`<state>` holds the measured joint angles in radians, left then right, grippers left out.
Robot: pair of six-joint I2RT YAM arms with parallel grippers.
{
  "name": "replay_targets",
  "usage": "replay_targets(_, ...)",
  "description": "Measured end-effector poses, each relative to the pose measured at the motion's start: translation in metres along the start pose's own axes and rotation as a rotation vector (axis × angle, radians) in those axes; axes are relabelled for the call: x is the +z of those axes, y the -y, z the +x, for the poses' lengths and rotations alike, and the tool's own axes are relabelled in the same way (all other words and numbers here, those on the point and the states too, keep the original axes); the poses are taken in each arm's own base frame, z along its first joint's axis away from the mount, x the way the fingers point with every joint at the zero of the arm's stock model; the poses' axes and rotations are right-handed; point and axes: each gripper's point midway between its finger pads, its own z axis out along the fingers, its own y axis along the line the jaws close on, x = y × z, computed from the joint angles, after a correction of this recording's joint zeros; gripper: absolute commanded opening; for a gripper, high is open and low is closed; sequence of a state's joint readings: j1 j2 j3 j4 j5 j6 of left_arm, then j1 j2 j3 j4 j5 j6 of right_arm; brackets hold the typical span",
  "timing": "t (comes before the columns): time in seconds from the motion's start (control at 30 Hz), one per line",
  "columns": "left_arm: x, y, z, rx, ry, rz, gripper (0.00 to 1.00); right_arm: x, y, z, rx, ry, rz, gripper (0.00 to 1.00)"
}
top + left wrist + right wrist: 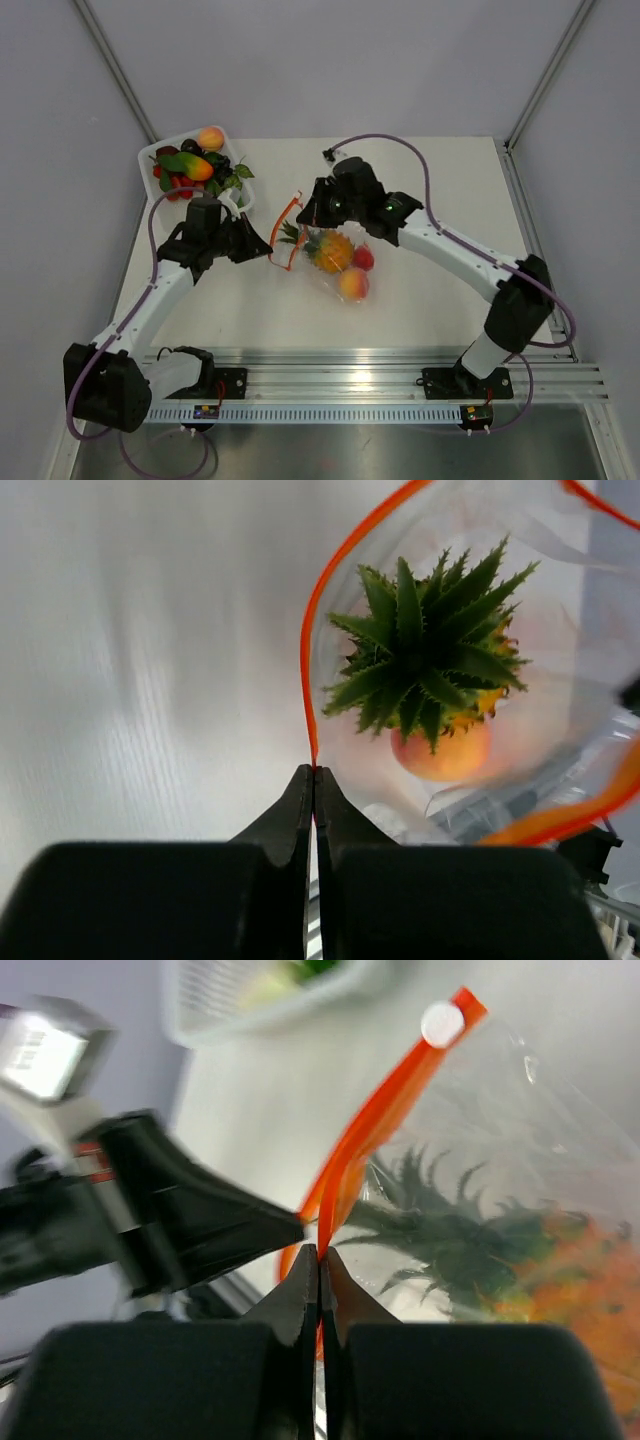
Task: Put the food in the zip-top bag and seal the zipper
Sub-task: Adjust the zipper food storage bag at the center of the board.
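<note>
The clear zip-top bag (327, 280) lies mid-table with the pineapple (333, 250), the red fruit (364, 258) and the peach (353, 285) inside it. Its red zipper (287, 230) stands up on the bag's left side, its two strips apart at the mouth. My left gripper (268, 250) is shut on the zipper's near part (313, 660). My right gripper (303, 213) is shut on the zipper's far part (375, 1120). The left wrist view looks into the open mouth at the pineapple's leaves (425, 655). A white slider (441, 1023) sits at the zipper's end.
A white tray (148, 155) with several more toy fruits stands at the back left, close behind my left arm. My left gripper's fingers (210, 1222) show beside the right one in the right wrist view. A metal rail (380, 375) runs along the near edge.
</note>
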<state>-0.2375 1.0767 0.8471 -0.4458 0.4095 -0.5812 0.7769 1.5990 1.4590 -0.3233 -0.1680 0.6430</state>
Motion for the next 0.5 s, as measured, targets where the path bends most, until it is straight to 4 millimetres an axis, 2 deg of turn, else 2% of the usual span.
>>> replay_targets(0.03,0.009,-0.010,0.010,-0.025,-0.049,-0.027,0.00,0.014,0.015,0.012,0.010,-0.037,0.044,0.00)
replay_targets(0.1,0.013,-0.016,0.021,-0.047,-0.098,-0.044,0.00,0.036,0.046,0.039,0.029,-0.123,0.133,0.00)
replay_targets(0.17,0.005,-0.006,0.015,-0.033,-0.086,-0.028,0.00,0.036,0.057,0.052,0.034,-0.169,0.178,0.00)
replay_targets(0.23,-0.010,0.019,-0.005,0.007,-0.034,0.016,0.00,0.027,0.045,0.044,0.016,-0.150,0.167,0.00)
replay_targets(0.37,-0.047,0.073,-0.051,0.110,0.122,0.138,0.00,-0.008,-0.013,-0.003,-0.048,-0.016,0.046,0.00)
replay_targets(0.43,-0.056,0.085,-0.061,0.142,0.165,0.171,0.00,-0.030,-0.037,-0.021,-0.076,0.053,-0.001,0.00)
replay_targets(0.5,-0.054,0.085,-0.061,0.144,0.158,0.178,0.00,-0.040,-0.046,-0.032,-0.090,0.095,-0.010,0.00)
